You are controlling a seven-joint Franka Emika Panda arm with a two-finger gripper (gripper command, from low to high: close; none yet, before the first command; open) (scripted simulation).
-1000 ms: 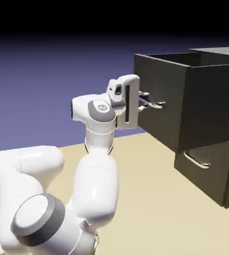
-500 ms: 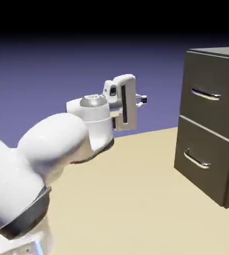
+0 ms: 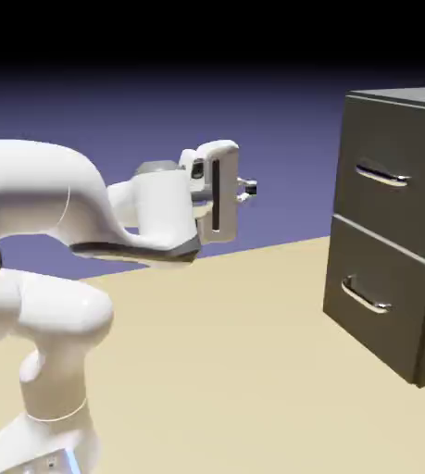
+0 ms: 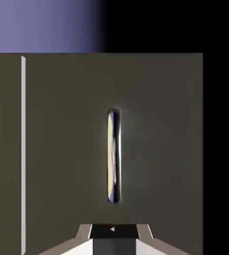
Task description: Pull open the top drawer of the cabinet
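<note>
**Drawer shut, gripper standing off from the cabinet**

While the cabinet [image 3: 392, 231] stands at the exterior view's right with both fronts flush, the gripper [image 3: 247, 190] hangs level in open air well to the left of it, pointing toward it. The top drawer [image 3: 393, 190] is closed, its face in line with the lower drawer [image 3: 382, 310], and a thin seam separates the two. Each front carries a curved silver bar; the top handle [image 3: 382, 175] sits high on its front, well apart from the fingertips. Between the gripper and the cabinet lies a wide stretch of bare tan table [image 3: 243, 370] and blue-violet backdrop, with nothing standing in the way.

In the hand view the drawer front fills most of the picture, rolled a quarter turn, so the handle [image 4: 113, 157] runs up and down in line with the fingertips [image 4: 85, 233]. The jaws stand closed with nothing between them. No lettering or label shows on the cabinet or on the arm.
</note>
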